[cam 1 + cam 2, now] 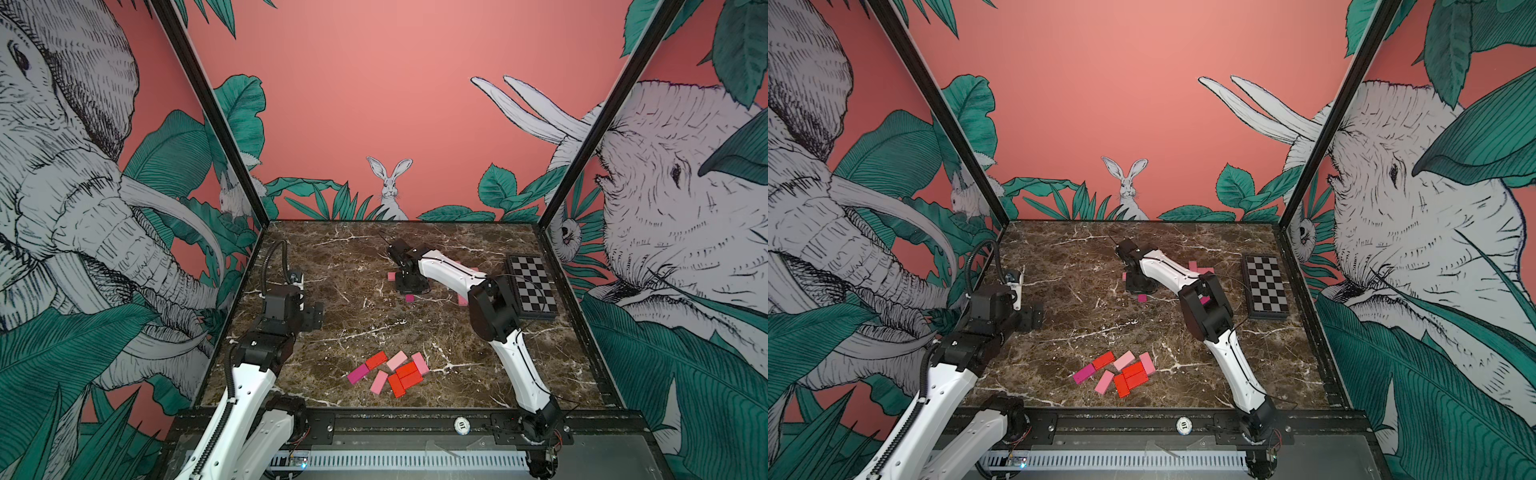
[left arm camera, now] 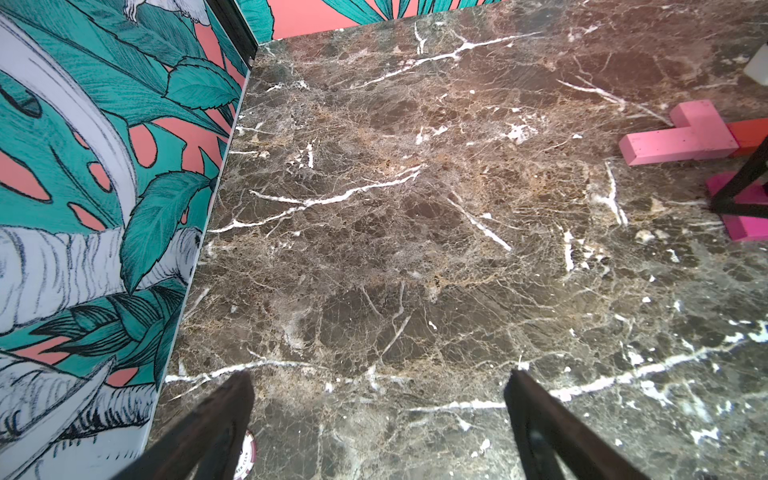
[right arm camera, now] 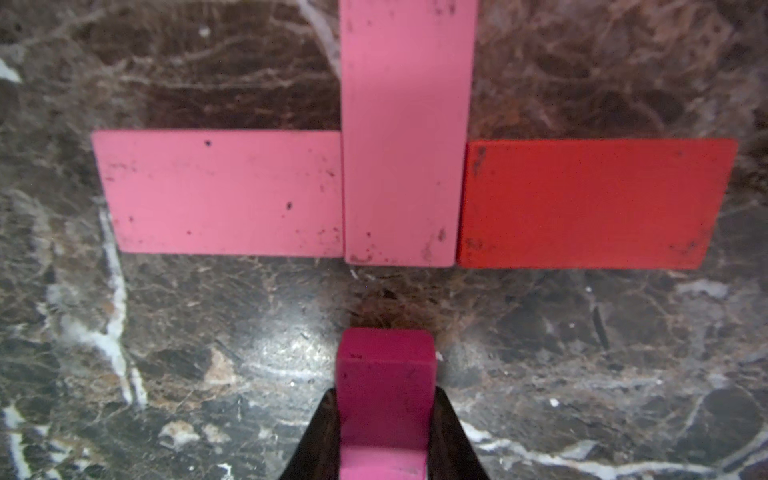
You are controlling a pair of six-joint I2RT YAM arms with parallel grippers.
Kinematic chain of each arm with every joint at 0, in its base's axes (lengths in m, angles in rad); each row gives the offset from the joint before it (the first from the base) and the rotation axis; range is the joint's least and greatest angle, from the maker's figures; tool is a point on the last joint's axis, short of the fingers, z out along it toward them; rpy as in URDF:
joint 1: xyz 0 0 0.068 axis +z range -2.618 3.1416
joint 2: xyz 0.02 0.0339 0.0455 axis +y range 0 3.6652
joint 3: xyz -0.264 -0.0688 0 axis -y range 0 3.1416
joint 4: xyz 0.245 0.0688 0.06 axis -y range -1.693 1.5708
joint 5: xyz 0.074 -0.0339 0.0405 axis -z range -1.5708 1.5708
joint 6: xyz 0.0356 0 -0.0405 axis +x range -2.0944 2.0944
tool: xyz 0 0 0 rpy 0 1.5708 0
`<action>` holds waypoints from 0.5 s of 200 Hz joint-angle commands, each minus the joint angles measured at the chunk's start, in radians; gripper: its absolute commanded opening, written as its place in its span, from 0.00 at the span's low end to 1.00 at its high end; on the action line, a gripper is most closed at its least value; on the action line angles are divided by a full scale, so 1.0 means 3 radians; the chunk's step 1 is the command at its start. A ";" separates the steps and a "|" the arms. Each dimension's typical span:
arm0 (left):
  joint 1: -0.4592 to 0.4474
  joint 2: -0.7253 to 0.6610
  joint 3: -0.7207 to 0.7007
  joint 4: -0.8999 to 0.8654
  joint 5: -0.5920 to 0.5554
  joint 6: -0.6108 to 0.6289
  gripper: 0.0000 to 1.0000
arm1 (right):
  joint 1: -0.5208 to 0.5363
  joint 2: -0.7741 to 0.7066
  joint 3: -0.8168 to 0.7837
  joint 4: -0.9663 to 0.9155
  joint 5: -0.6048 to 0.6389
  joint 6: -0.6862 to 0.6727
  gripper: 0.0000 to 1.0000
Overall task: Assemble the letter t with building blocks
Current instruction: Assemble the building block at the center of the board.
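Clamping a magenta block (image 3: 386, 395), the right jaws are hovering just short of the pink stem (image 3: 405, 137), flanked by a pink block (image 3: 220, 191) and a red block (image 3: 594, 203); left jaws are gaping empty.

1. Both top views sit high above the near edge of the worktop (image 1: 374, 324), well back, facing the far wall and its painted rabbit (image 1: 390, 187). Each takes in the whole worktop, both arms and the side walls.
2. The left wrist view looks slantwise down over bare worktop toward the far left corner, with the left pincer (image 2: 380, 376) at its edge and the pink blocks (image 2: 681, 139) at its margin.
3. The right wrist view faces almost straight down from very close. Those pink blocks and a red block (image 3: 594, 203) fill it, with a magenta block (image 3: 384, 365) in the right pincer (image 3: 384, 415).
4. In both top views the same pink blocks show half hidden behind the right arm (image 1: 1167, 270).
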 commanded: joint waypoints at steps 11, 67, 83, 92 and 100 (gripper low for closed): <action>0.0007 -0.0042 -0.0016 0.0057 -0.0001 -0.0002 0.97 | -0.0052 0.0162 0.0014 -0.0065 0.0124 0.0012 0.17; 0.0007 -0.0028 -0.0016 0.0055 0.0004 -0.0001 0.97 | -0.0068 0.0223 0.0044 -0.0025 0.0119 -0.0023 0.17; 0.0007 -0.0022 -0.0016 0.0054 0.0008 -0.0005 0.97 | -0.0073 0.0239 0.0048 -0.0024 0.0122 -0.0020 0.17; 0.0007 -0.0026 -0.0017 0.0055 0.0003 -0.0006 0.97 | -0.0078 0.0246 0.0050 -0.0017 0.0121 -0.0024 0.17; 0.0009 -0.0023 -0.0016 0.0054 0.0004 -0.0002 0.97 | -0.0078 0.0255 0.0057 -0.0006 0.0113 -0.0032 0.17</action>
